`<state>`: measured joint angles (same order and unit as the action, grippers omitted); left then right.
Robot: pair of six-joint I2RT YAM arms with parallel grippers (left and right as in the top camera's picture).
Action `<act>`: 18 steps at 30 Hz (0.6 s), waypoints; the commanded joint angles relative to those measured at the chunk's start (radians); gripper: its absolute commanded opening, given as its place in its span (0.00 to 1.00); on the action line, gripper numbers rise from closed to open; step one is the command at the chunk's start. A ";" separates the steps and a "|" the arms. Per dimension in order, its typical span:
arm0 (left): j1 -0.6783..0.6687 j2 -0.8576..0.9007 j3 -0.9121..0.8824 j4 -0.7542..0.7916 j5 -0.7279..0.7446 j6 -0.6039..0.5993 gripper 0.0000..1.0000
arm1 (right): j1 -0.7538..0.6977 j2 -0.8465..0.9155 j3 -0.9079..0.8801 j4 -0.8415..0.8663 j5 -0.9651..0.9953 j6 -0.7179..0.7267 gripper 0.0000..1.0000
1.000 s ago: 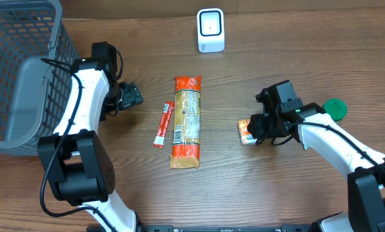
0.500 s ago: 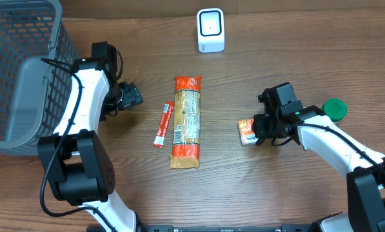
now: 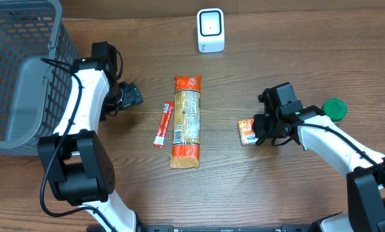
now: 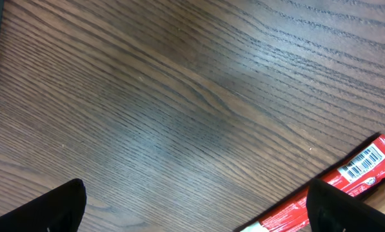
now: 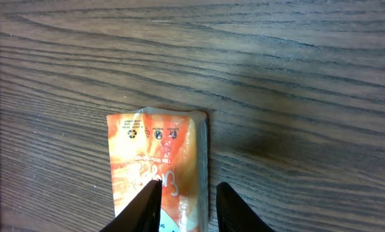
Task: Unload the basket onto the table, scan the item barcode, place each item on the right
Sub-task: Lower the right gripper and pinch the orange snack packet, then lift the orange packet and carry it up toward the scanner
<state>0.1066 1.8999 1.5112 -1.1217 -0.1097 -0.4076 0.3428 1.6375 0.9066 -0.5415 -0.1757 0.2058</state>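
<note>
My right jaws are straddling one side edge of the orange packet (image 5: pixel 157 158) lying on the bench (image 5: pixel 276 64), one fingertip (image 5: pixel 147 203) over its print. They are drawn close, but I cannot tell whether they are pinching it. My left jaws are gaping wide. Only the overhead is showing the white scanner (image 3: pixel 210 30), well apart.

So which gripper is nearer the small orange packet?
Right. The right gripper is at the small orange packet, its fingers straddling one edge. The left gripper is far across the table, beside the grey mesh basket.
</note>
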 commanded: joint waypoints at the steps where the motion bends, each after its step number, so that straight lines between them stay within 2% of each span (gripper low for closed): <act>1: -0.002 -0.017 0.002 0.002 -0.005 0.027 1.00 | 0.005 -0.006 -0.009 0.006 0.002 0.003 0.29; 18: -0.002 -0.017 0.002 0.002 -0.005 0.027 1.00 | 0.005 -0.006 -0.082 0.085 -0.001 0.003 0.29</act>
<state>0.1066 1.8999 1.5112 -1.1217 -0.1097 -0.4076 0.3428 1.6375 0.8543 -0.4778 -0.1761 0.2073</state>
